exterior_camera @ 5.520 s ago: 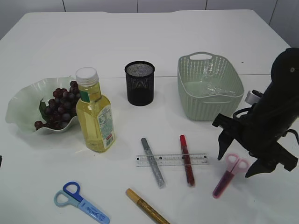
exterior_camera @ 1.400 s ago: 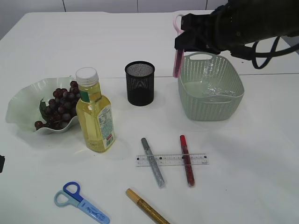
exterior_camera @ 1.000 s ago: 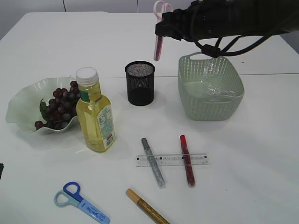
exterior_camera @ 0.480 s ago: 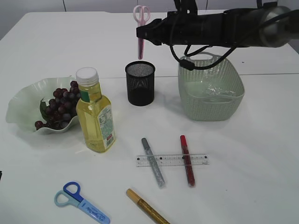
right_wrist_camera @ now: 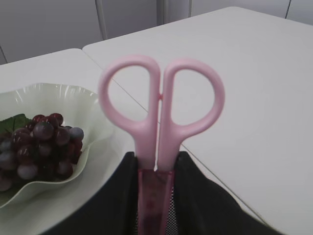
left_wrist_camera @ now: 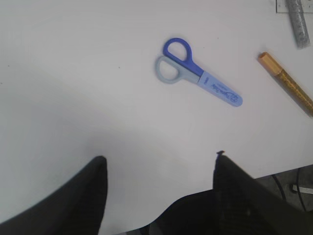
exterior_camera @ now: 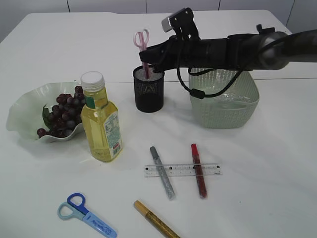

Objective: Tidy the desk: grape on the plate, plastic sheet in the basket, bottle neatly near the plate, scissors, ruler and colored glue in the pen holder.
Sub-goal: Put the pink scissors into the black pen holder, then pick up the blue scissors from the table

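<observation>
Pink scissors (exterior_camera: 143,47) stand blade-down in the pen holder (exterior_camera: 148,88), handles up so they drop in cleanly. Left view: my left fingers (left_wrist_camera: 159,196) gape wide above the desk (left_wrist_camera: 73,73), holding nothing. Right view: my right fingers (right_wrist_camera: 155,188) pinch the scissors' sheathed blades.

Print on the bottle label (exterior_camera: 113,134) is unreadable.

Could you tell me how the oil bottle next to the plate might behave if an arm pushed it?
The bottle stands tall on a narrow base, so a push near its white cap would probably tip it. It looks nearly full, so likely heavy. A low push should slide it.
</observation>
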You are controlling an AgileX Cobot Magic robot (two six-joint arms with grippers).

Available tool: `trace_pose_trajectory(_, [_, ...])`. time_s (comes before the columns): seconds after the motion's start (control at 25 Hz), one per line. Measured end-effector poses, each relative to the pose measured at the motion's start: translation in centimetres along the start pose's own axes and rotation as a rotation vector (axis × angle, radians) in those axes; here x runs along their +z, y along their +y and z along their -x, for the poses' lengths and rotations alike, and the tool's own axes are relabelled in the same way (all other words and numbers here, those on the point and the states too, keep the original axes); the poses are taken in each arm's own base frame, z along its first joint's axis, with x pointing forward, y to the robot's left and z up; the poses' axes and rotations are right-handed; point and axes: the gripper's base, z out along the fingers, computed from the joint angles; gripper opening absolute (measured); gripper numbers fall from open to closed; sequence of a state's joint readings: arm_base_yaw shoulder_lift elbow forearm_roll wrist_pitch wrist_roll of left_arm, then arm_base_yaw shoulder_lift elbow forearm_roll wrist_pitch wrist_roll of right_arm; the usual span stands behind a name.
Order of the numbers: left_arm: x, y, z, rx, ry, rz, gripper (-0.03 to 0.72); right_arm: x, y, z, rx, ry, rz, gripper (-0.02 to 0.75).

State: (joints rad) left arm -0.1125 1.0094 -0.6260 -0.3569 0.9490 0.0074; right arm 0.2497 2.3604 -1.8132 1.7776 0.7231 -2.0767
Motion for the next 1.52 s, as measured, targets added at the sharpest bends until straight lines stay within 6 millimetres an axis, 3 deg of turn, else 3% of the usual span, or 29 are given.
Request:
trace_pose_trajectory(0.2, [0.0, 0.0, 0.0, 0.0, 0.002, 0.0, 0.496, 0.4, 0.0, -1.3, 0.013, 0.019, 0.005, 0.16])
trace_pose_trajectory(0.52, [0.0, 0.0, 0.0, 0.0, 0.005, 0.0, 0.496, 0.4, 0.1, -1.2, 0.013, 0.011, 0.018, 0.308])
trace_pose_trajectory(0.76, [0.0, 0.0, -0.1, 0.0, 0.006, 0.0, 0.496, 0.1, -0.1, -0.8, 0.046, 0.005, 0.011, 0.332])
trace_pose_trajectory(0.88, [0.0, 0.0, -0.1, 0.0, 0.009, 0.0, 0.496, -0.7, -0.5, 1.1, 0.114, 0.004, -0.026, 0.333])
trace_pose_trajectory(1.12, [0.0, 0.0, -0.1, 0.001, 0.011, 0.001, 0.496, -4.2, -0.3, 6.9, 0.19, 0.099, -0.088, 0.333])
trace_pose_trajectory(1.36, [0.0, 0.0, -0.1, -0.001, 0.012, -0.002, 0.496, -8.9, 1.9, 12.6, 0.339, 0.269, -0.143, 0.333])
trace_pose_trajectory(1.52, [0.0, -0.1, -0.1, -0.007, 0.013, -0.011, 0.496, -12.0, 4.2, 15.1, 0.365, 0.43, -0.208, 0.333])
